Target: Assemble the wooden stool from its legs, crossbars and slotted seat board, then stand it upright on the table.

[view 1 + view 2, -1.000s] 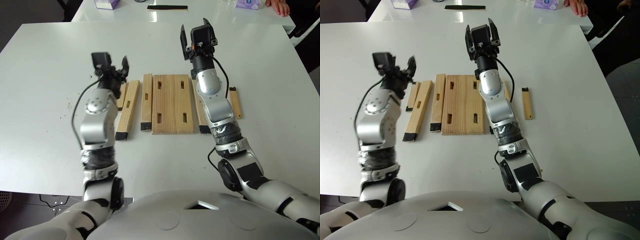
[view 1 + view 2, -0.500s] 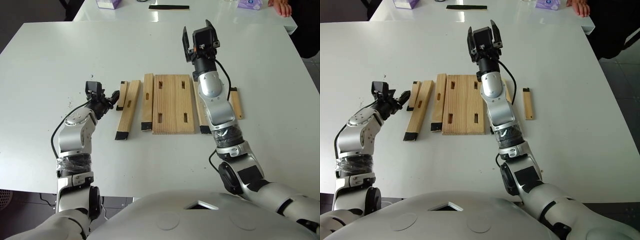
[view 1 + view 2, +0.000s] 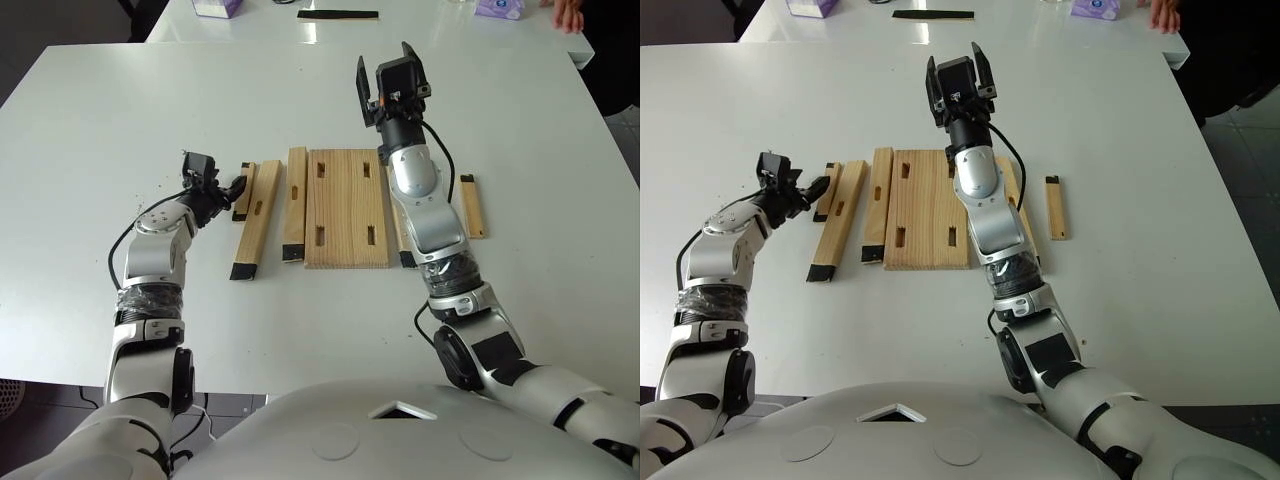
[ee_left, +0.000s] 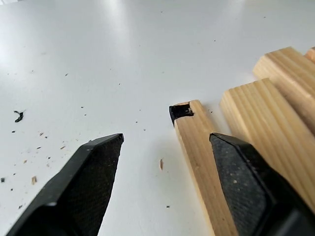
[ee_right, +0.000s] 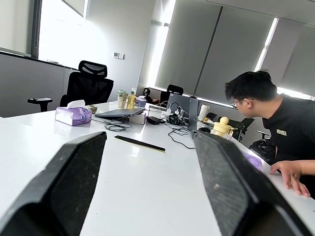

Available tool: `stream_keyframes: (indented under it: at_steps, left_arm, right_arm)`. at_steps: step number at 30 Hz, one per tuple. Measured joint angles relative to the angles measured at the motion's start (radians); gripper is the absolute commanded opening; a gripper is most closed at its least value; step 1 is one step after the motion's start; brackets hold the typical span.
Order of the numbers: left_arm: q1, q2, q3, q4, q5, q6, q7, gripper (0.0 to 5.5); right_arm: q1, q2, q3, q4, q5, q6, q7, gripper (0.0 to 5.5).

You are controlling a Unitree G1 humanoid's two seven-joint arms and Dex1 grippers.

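The left hand (image 4: 167, 141) sits low on the bench (image 3: 100, 120), fingers spread and gripping nothing. One end of a short crossbar (image 4: 197, 147) lies in the gap, close beside one finger. The stick looks light, stiff and smooth. I judge that a pinch across its narrow sides near mid-length would carry it level.

At its 3 o'clock lie a slotted leg (image 3: 253, 218), a second leg (image 3: 293, 205), then the seat board (image 3: 345, 210), which lies flat with nothing in its four slots.

The right hand (image 3: 388, 62) hangs raised at the board's 12 o'clock, spread and empty. Another crossbar (image 3: 470, 205) lies at the board's 3 o'clock.

On the farther bench (image 3: 430, 25), a tissue box (image 5: 73, 117) shows a tissue at its top.
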Motion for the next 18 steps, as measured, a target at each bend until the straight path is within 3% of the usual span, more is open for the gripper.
stream_keyframes:
  at_steps: [18]
  left_arm:
    - [0.065,-0.004,-0.040,-0.077,0.011,0.024,-0.001,3.28]
  right_arm:
    - [0.000,0.002,-0.001,0.000,0.001,0.000,0.007,3.21]
